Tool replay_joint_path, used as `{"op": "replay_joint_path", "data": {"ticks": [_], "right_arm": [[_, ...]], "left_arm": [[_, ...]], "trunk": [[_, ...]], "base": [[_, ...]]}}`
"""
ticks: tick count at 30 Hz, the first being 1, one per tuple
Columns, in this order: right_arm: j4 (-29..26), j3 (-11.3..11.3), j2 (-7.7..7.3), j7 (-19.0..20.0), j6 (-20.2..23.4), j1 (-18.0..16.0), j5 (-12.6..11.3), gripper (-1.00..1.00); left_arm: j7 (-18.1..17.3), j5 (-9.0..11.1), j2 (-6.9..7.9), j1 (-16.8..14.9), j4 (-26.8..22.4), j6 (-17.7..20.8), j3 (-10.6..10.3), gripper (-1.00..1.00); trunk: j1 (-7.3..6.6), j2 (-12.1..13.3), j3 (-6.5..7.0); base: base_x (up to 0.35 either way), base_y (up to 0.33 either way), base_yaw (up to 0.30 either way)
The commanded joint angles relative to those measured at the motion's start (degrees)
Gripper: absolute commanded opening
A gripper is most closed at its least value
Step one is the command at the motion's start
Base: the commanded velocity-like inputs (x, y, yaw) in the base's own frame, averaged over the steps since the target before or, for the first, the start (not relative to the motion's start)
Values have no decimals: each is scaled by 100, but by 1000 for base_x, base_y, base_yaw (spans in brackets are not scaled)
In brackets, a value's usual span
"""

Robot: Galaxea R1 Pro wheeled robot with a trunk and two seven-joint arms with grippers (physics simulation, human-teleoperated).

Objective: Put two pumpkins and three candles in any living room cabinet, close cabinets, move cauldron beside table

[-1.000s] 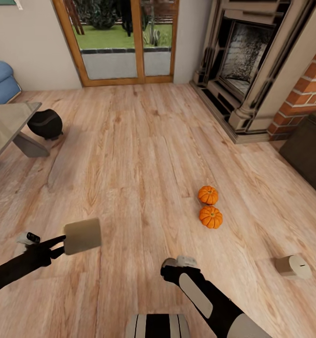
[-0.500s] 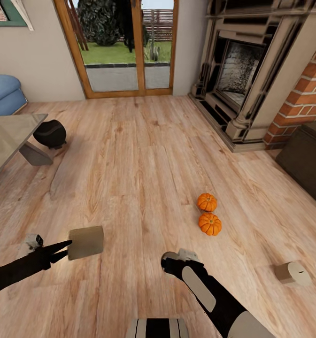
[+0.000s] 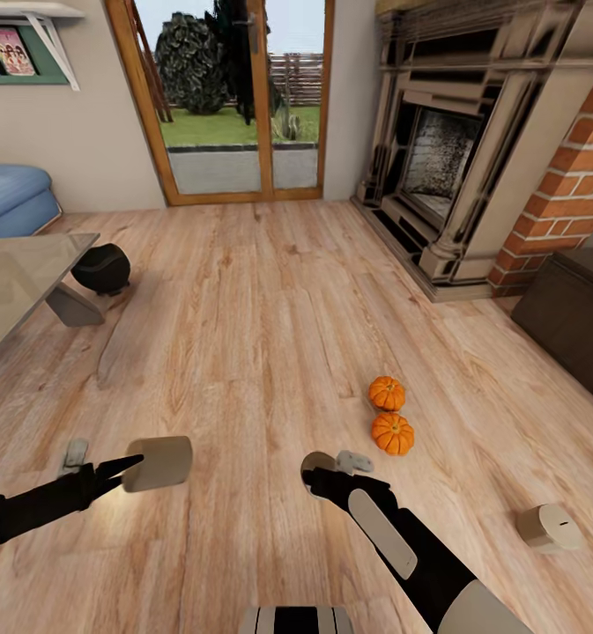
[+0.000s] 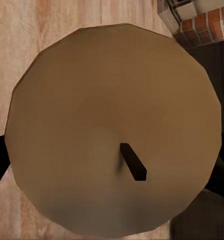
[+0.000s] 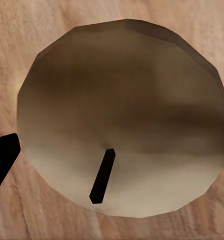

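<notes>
Candles: the left end effector is closed around one beige candle, held above the wood floor; the right end effector grips a second (seen end-on, its dark wick showing). A third candle lies on the floor at right. Two pumpkins sit touching mid-floor. The black cauldron stands beside the glass tabletop. A dark cabinet sits near the brick fireplace.

Two pumpkins lie touching, left of the cabinet.
</notes>
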Motion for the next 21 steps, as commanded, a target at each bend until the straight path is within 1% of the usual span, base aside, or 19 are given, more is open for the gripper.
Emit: {"op": "replay_joint_path", "data": {"ticks": [1, 5, 8, 12, 19, 21], "right_arm": [[-6, 9, -2, -50, 31, -4, -46, -100], [-6, 11, -2, -24, 50, -4, -46, -100], [-1, 13, -2, 175, 53, -4, -41, -100], [7, 9, -7, 370, 59, -4, -36, -100], [20, 6, -3, 415, 57, -4, -38, -100], [26, 5, -2, 416, 56, -4, -43, -100]], "left_arm": [[118, 14, -2, -2, -20, 24, 4, -100], [227, 51, 2, -9, -34, 24, 3, -100], [246, 62, 1, -11, -39, 24, 4, -100], [249, 62, -4, -11, -98, 24, 0, -100], [248, 62, 2, -11, -157, 25, 4, -100], [247, 65, 2, -10, -160, 25, 4, -100]], "trunk": [[-3, 0, 18], [-14, 5, 107], [-21, 9, 173], [-32, 15, 262], [-50, 24, 416], [-55, 27, 453]], "base": [[0, 0, 0], [0, 0, 0], [-110, 0, 0], [-287, 0, 0], [-335, 0, -1], [-341, 0, -86]]}}
